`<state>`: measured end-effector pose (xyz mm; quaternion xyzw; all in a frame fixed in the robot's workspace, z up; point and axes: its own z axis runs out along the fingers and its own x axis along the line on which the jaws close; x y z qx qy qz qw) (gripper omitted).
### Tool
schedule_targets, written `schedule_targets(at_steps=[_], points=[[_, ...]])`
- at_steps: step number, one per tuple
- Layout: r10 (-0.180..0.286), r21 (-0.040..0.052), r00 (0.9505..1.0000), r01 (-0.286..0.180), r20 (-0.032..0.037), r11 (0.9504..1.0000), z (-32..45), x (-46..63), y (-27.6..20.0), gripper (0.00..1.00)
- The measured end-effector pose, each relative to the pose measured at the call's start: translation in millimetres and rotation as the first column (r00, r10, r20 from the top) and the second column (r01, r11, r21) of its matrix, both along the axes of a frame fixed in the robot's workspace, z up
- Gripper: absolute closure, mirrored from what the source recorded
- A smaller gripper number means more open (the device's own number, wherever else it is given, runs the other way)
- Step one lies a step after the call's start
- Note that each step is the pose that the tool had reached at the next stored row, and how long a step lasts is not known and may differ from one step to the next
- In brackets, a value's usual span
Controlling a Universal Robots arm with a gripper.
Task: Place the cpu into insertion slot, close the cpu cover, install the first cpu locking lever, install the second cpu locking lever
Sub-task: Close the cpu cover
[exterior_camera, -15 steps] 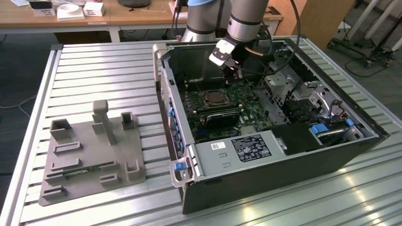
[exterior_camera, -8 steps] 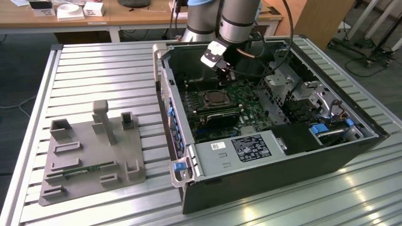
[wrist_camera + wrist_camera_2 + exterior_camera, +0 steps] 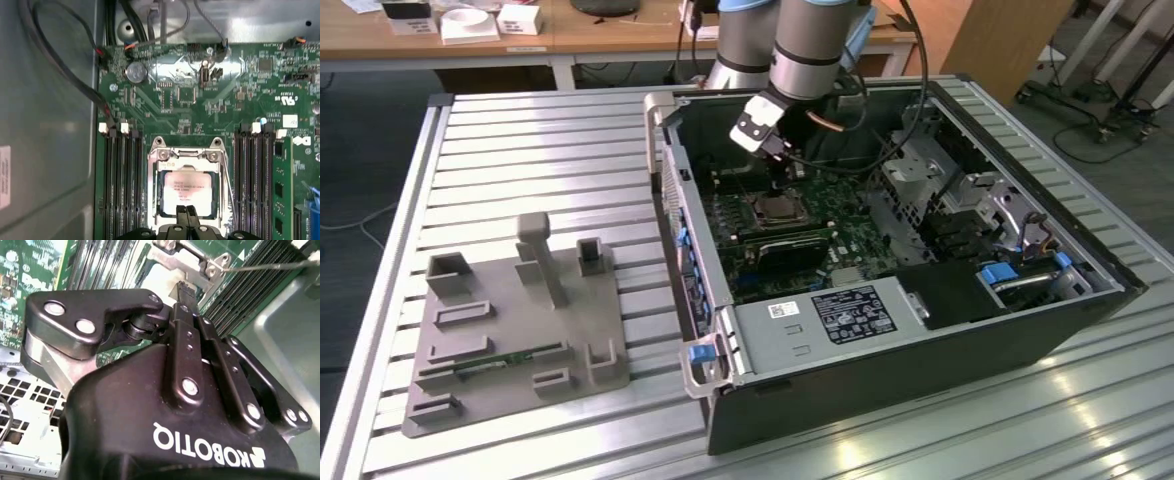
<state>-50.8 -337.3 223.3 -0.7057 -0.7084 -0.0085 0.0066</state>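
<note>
The cpu (image 3: 187, 187), with a silvery-tan top, lies in the insertion slot (image 3: 153, 200) on the green board. The cpu cover (image 3: 187, 159) lies down over it, and the chip shows through the cut-out. A thin wire locking lever (image 3: 229, 185) runs along one side of the socket; it also appears as a wire lever (image 3: 270, 265) in the second wrist view. My gripper (image 3: 186, 214) is shut, its tips together just over the cover's edge farthest from the hinges. In the exterior view the gripper (image 3: 781, 185) reaches down into the open case just above the socket (image 3: 774, 210).
Black memory slots (image 3: 122, 190) flank the socket, with a green memory stick (image 3: 280, 190) on one side. Black cables (image 3: 65, 65) run along the grey case wall. A grey fixture plate (image 3: 507, 330) stands on the table at the exterior view's left, beside the case (image 3: 921, 370).
</note>
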Motion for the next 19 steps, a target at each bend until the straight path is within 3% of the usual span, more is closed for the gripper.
schedule_targets(at_steps=[10,19], points=[[0.000,0.0000,1.0000,0.000,0.0000,1.0000,-12.8,-9.4,0.0,0.90],[0.000,-0.0001,1.0000,0.000,0.0000,1.0000,-19.5,-12.5,0.0,0.90]])
